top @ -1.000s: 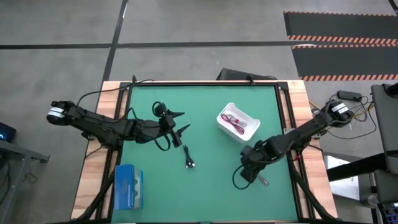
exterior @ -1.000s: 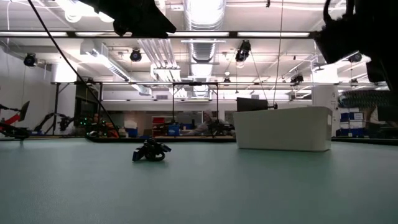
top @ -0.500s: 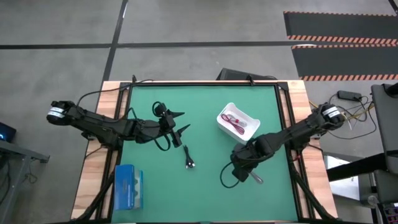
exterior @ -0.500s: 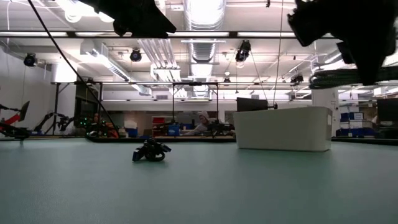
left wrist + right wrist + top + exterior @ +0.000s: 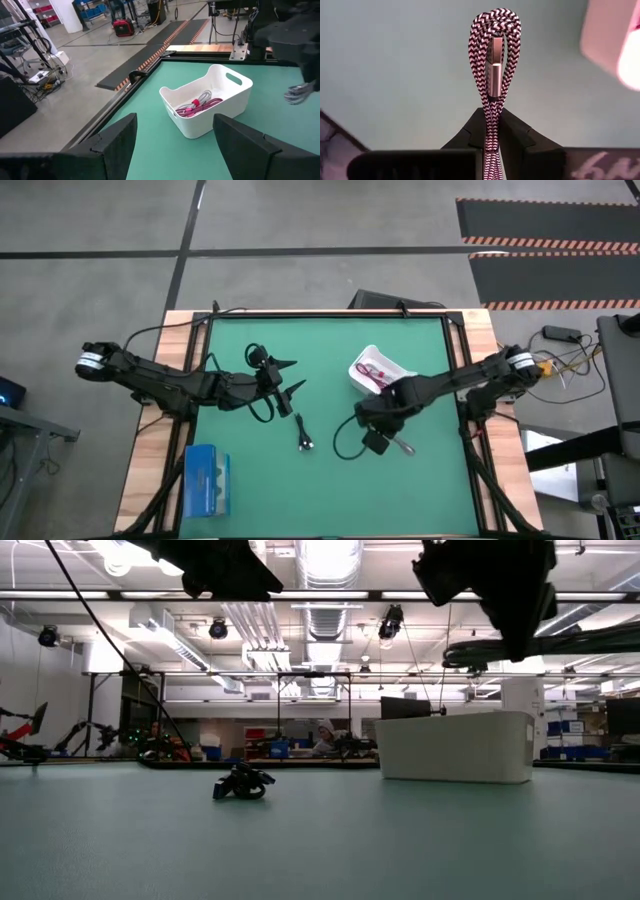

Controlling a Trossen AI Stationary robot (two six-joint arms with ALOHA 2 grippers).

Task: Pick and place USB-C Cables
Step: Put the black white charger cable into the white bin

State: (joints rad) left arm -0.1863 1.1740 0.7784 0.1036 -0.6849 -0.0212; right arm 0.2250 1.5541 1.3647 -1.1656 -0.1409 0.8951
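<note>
My right gripper (image 5: 393, 440) hangs over the green mat just near of the white bin (image 5: 381, 376), shut on a grey braided cable bundle (image 5: 492, 55), which also shows in the left wrist view as the grey bundle (image 5: 299, 93). In the bin lie a magenta-red cable (image 5: 200, 106) and a pale cable with a pink tie (image 5: 196, 100). A black cable bundle (image 5: 305, 441) lies flat on the mat at its middle, seen low as the black bundle (image 5: 243, 783). My left gripper (image 5: 290, 377) waits open above the mat, left of centre. My right gripper pinches the grey braided bundle between its two fingers, around its strands (image 5: 491, 107) some way back from one looped end. The loop and a metal plug (image 5: 493, 65) stick out past the fingertips. The fingers point down at the mat. The bundle is lifted clear.
A flat blue box (image 5: 207, 480) sits on the green mat at its near left corner. The bin stands right of centre toward the far edge. Long black wires trail from both arms over the mat. Open mat lies near of both grippers.
My right arm has swung toward the table's left and far edge, carrying the grey bundle from the near right part of the mat up to just near of the white bin. It has stayed shut on the bundle. The left arm has kept still.
</note>
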